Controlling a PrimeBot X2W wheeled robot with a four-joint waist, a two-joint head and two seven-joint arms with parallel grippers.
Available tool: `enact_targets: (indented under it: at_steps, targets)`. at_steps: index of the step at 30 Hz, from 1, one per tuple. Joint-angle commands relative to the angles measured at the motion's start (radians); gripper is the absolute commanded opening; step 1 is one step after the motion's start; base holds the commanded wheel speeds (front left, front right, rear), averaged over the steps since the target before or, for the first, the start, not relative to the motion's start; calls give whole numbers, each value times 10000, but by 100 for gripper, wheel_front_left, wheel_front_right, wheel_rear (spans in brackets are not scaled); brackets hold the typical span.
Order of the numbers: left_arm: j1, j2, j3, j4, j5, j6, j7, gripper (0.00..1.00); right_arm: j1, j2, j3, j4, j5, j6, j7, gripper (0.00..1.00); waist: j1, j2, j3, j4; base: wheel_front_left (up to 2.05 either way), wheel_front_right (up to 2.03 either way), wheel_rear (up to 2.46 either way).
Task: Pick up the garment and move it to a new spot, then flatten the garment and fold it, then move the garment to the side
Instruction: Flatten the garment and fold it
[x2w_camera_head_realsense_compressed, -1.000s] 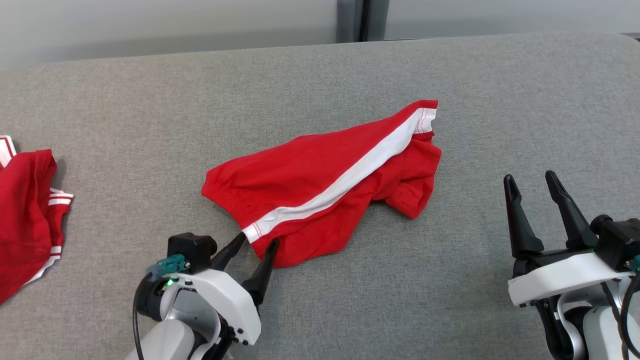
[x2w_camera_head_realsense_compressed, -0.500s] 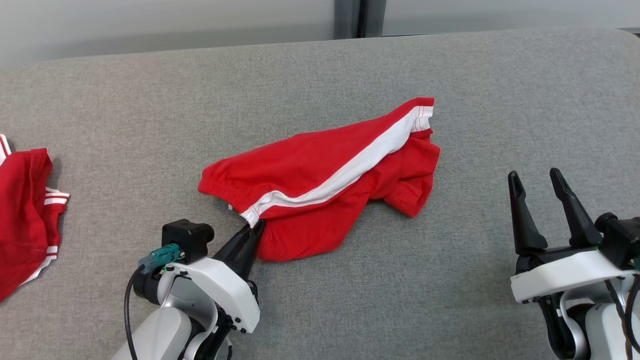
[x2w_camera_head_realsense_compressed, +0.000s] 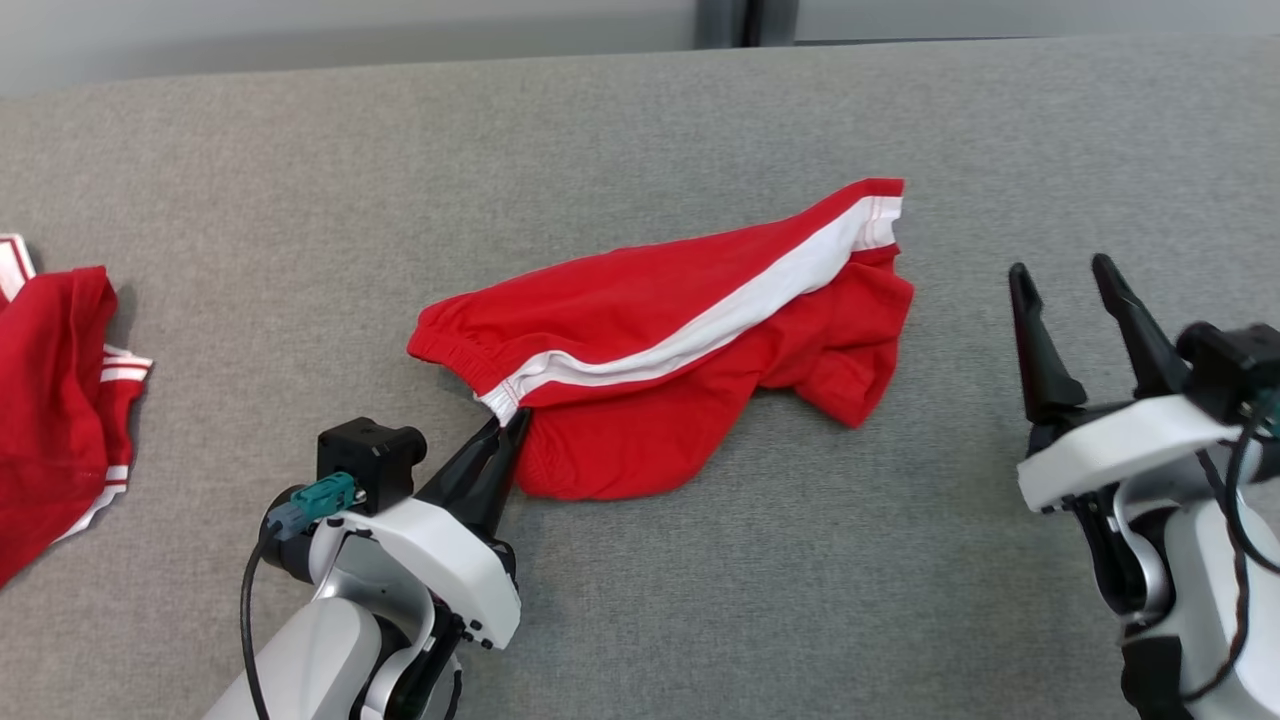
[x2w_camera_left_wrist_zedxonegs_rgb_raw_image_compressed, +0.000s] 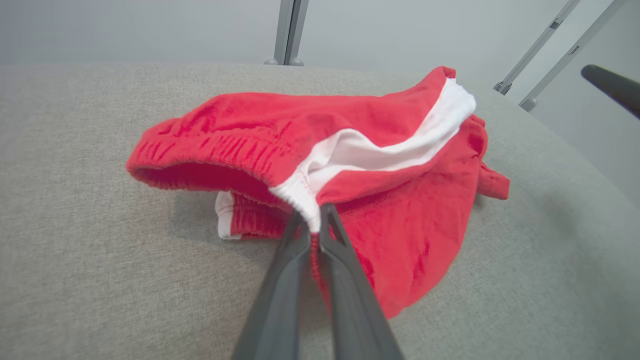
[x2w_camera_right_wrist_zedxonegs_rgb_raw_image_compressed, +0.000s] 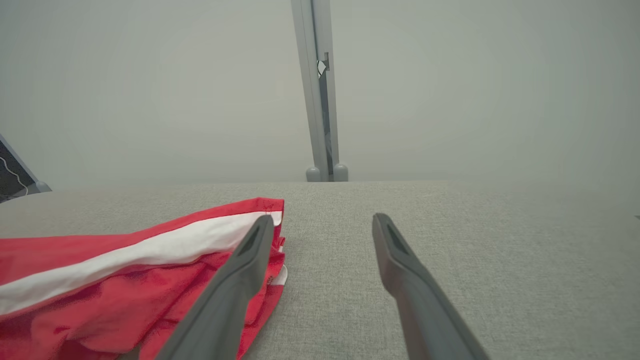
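The garment (x2w_camera_head_realsense_compressed: 660, 340) is a pair of red shorts with a white side stripe, lying crumpled in the middle of the grey padded table (x2w_camera_head_realsense_compressed: 640, 120). My left gripper (x2w_camera_head_realsense_compressed: 505, 425) is shut on its waistband where the white stripe ends; the left wrist view shows the two fingers pinching the garment (x2w_camera_left_wrist_zedxonegs_rgb_raw_image_compressed: 350, 165) at that white hem, with my left gripper (x2w_camera_left_wrist_zedxonegs_rgb_raw_image_compressed: 312, 220) closed on it. My right gripper (x2w_camera_head_realsense_compressed: 1062, 275) hovers open to the right of the shorts, apart from them. In the right wrist view my right gripper (x2w_camera_right_wrist_zedxonegs_rgb_raw_image_compressed: 322, 225) stands open beside the garment's (x2w_camera_right_wrist_zedxonegs_rgb_raw_image_compressed: 125, 280) leg end.
A second red garment with white stripes (x2w_camera_head_realsense_compressed: 55, 410) lies at the table's left edge. Beyond the table's far edge stands a pale wall with a grey post (x2w_camera_head_realsense_compressed: 720, 20). Bare grey surface stretches in front of and to the right of the shorts.
My left gripper has closed on the waistband's white stripe end and drawn it slightly up. The right gripper has risen in the view, still open. The head camera has shifted a little.
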Motion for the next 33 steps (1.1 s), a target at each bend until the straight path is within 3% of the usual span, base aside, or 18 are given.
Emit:
enact_targets:
  at_steps: [1, 14, 15, 16, 17, 18, 19, 26, 33]
  targets:
    - [-178, 9, -16, -6, 87, 52, -72, 0, -344, -132, 150, 365, 140, 3, -5, 100, 0, 0, 159, 171, 0, 0, 0]
    - [-554, -361, -317, 345, 181, -205, -359, 0, -2481, -444, 1570, 3253, 708, 3, -217, 100, 0, 0, 736, 813, 0, 0, 0]
    - [-630, -389, -329, 426, 182, -248, -407, 0, -2775, -456, 1777, 3573, 814, 3, -324, 94, 0, 0, 768, 846, 0, 0, 0]
    - [-662, -403, -341, 458, 180, -264, -423, 0, -2905, -467, 1900, 3745, 869, 3, -330, 82, 0, 0, 789, 854, 0, 0, 0]
    - [-688, -415, -351, 490, 178, -267, -449, 0, -3022, -470, 1994, 3873, 921, 3, -362, 47, 0, 0, 806, 863, 0, 0, 0]
    - [-703, -426, -361, 516, 179, -286, -455, 0, -3127, -489, 2098, 4010, 980, 3, -389, 33, 0, 0, 813, 875, 0, 0, 0]
    - [-712, -436, -362, 545, 179, -300, -486, 0, -3222, -520, 2193, 4130, 1032, 3, -418, 0, 0, 0, 820, 886, 0, 0, 0]
    - [-793, -388, -247, 616, 224, -228, -815, 0, -3512, -728, 2665, 4370, 1493, 3, -671, 0, 0, 0, 781, 851, 0, 0, 0]
    - [-856, 11, 157, 154, 324, 6, -1222, 0, -3252, -947, 2684, 3480, 1821, 3, -1222, 0, 0, 0, 546, 572, 0, 0, 0]
